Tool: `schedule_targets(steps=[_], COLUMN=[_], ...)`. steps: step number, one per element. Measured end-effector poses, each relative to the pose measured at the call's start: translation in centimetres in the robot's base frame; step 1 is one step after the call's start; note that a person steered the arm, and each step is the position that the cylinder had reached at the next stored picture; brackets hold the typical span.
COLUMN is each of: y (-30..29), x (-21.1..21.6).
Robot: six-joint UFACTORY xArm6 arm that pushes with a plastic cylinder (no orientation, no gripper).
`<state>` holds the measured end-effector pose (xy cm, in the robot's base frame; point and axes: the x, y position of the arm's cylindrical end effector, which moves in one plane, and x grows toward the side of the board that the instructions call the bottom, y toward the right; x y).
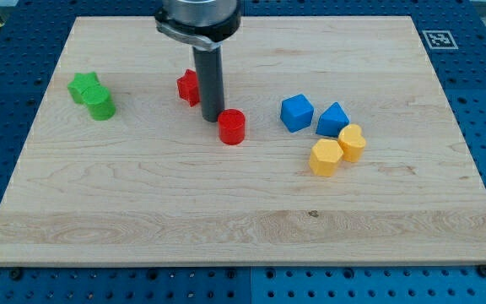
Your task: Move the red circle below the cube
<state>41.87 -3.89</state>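
Observation:
The red circle (232, 127) lies on the wooden board (243, 211) a little left of centre. My tip (212, 117) stands just to its upper left, touching or nearly touching it. The blue cube (296, 112) sits to the right of the red circle, at about the same height in the view. A second red block (188, 87), star-like in shape, is partly hidden behind the rod.
A blue block (333, 119) with a pointed top lies right of the cube. Two yellow blocks (326, 157) (352, 142) sit below it. Two green blocks (83, 86) (100, 105) touch at the view's left.

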Motion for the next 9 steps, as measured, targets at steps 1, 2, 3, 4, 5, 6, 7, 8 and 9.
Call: schedule_targets(steps=[1,2,3,4,5,6,7,8,9], y=[2.8,3.5,1.1,0.2,2.6,4.3,5.6,5.9,6.8], x=[1.3,2.6,3.6,5.1,6.0,6.0,5.8,5.8,5.3])
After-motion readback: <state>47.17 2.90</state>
